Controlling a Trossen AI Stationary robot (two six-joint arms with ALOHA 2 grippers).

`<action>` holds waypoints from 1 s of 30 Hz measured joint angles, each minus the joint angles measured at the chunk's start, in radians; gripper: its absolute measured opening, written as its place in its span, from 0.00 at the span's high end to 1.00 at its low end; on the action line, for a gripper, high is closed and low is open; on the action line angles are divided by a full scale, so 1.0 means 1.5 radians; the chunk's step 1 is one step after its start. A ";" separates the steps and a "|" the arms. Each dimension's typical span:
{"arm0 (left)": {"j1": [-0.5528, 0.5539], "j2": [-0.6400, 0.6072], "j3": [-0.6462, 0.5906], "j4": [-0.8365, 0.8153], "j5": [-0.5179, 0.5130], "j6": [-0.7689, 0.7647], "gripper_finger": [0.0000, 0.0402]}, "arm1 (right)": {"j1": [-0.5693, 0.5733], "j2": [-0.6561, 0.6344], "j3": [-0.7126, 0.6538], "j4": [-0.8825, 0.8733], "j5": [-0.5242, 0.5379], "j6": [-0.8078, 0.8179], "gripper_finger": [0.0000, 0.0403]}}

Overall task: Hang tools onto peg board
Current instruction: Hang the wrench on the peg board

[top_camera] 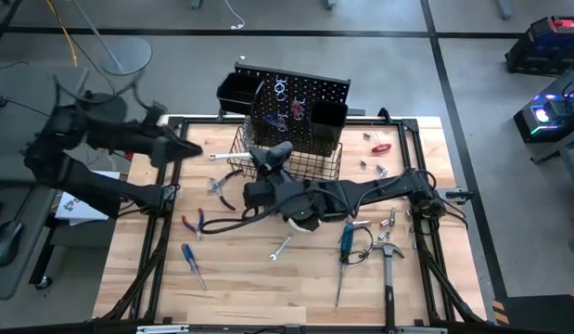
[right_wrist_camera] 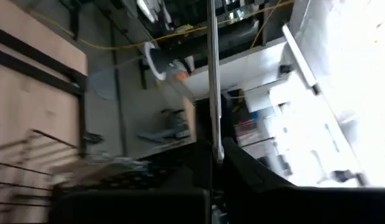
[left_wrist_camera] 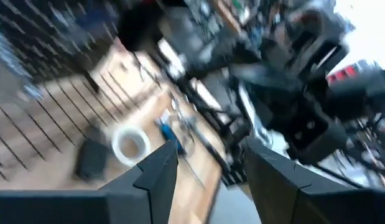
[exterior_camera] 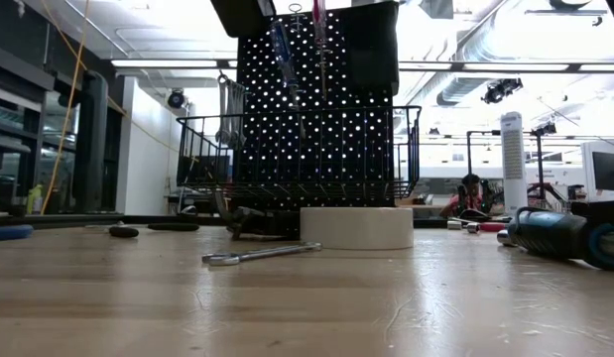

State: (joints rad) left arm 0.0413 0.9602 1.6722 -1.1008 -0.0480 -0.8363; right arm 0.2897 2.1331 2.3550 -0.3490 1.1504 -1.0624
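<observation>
The peg board [top_camera: 300, 97] stands upright at the far edge of the pale wooden counter [top_camera: 259, 278], a black bin [top_camera: 236, 91] at each upper corner and a black wire basket [top_camera: 296, 153] hooked along its foot. A blue-handled screwdriver [exterior_camera: 280, 45] already hangs on the panel, with a second tool beside it, seen from the low view.

The right gripper [top_camera: 259, 162] reaches across the counter to the front rim of the basket, its fingers [right_wrist_camera: 242, 171] clenched on a slim silver wrench [right_wrist_camera: 213, 81] that stands up straight from them in the right wrist view. The left gripper [top_camera: 196, 148] hovers by the counter's far left edge, just left of the basket, fingers [left_wrist_camera: 158, 168] released with a clear gap between them and nothing held.

More tools lie scattered on the counter: a white tape roll [exterior_camera: 356, 227] in front of the basket, a silver wrench [exterior_camera: 259, 254] flat on the wood just before it, red-handled pliers [top_camera: 194, 223] and a blue-handled screwdriver [top_camera: 192, 263] to the left, a black-handled claw hammer [top_camera: 389, 274] and another blue-handled tool [top_camera: 347, 239] to the right, and a red-handled tool [top_camera: 381, 146] near the far right corner. Small silver pieces [top_camera: 375, 168] sit close to the right arm; what they are cannot be told.
</observation>
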 joint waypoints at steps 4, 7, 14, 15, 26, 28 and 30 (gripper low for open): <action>0.000 -0.045 0.000 -0.008 -0.064 0.036 0.58 | 0.000 -0.001 0.000 -0.130 -0.052 0.238 1.00; 0.000 -0.075 0.000 -0.009 -0.078 0.076 0.58 | -0.008 -0.001 0.000 -0.232 -0.179 0.493 1.00; -0.001 -0.133 -0.043 -0.061 -0.110 0.169 0.58 | -0.088 0.041 -0.001 -0.299 -0.649 0.917 1.00; -0.001 -0.144 -0.067 -0.058 -0.111 0.168 0.58 | -0.098 0.050 -0.001 -0.300 -0.664 0.934 1.00; -0.006 -0.362 -0.496 0.327 0.025 0.038 0.58 | -0.190 0.039 -0.001 -0.430 -0.601 0.953 1.00; -0.014 -0.396 -0.558 0.399 0.027 0.012 0.58 | -0.202 0.034 0.000 -0.439 -0.624 0.954 1.00; -0.022 -0.421 -0.603 0.451 0.025 -0.007 0.58 | -0.208 0.035 -0.001 -0.461 -0.628 0.953 1.00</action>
State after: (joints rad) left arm 0.0081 0.3289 0.7680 -0.4239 -0.0108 -0.8465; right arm -0.0222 2.1859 2.3541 -1.0413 0.2083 0.3669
